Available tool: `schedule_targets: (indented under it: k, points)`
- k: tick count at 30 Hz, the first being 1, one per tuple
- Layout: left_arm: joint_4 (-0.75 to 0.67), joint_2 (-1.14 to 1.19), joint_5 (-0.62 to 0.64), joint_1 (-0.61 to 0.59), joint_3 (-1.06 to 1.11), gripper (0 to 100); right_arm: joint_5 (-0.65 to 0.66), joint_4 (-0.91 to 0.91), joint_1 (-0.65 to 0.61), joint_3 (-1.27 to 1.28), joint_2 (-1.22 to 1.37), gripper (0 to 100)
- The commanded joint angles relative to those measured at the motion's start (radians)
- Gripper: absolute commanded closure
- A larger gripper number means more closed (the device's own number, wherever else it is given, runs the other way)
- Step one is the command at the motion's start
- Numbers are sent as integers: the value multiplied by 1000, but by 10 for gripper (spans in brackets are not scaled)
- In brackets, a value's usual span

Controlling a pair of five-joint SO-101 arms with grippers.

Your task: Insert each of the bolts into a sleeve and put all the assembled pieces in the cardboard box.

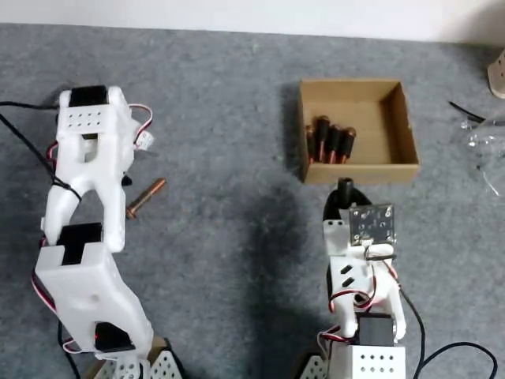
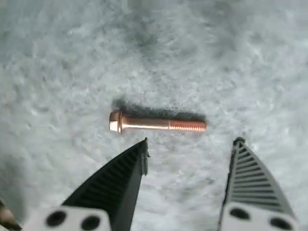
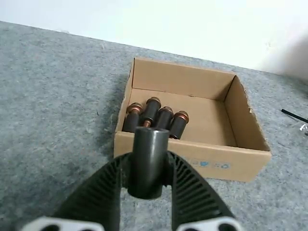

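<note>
1. Left wrist view: left gripper (image 2: 191,142) spread open and empty, poised just beside the loose bolt (image 2: 156,125), which lies flat on the grey mat (image 2: 57,57).
2. Right gripper (image 3: 147,168) clamped on an upright sleeve (image 3: 148,144) near the cardboard box (image 3: 192,156) — four assembled pieces (image 3: 155,115) inside.
3. Step, likely: bolt pickup. Next — straddle shank, close, lift, align with sleeve bore.

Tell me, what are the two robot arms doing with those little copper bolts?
They are fitting bolts into black sleeves and packing them away. The right claw is shut on a black sleeve, just in front of the cardboard box. Four assembled pieces lie side by side inside the box. The left claw is open, close to one loose copper bolt lying on the grey carpet.
</note>
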Motion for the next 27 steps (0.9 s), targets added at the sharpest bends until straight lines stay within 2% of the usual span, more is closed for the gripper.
schedule_targets:
  k: [1, 6, 16, 27]
  points:
    - [-12, -10, 147, 19, 18, 741, 0, -38, 10, 101, -21, 995]
    - [-60, -8, 155, 5, 59, 741, 0, -38, 10, 101, -21, 995]
    - [-269, -8, 157, 16, 298, 744, 0, -38, 10, 101, -21, 995]
    - [-428, -8, 157, 15, 484, 744, 0, -38, 10, 102, -21, 995]
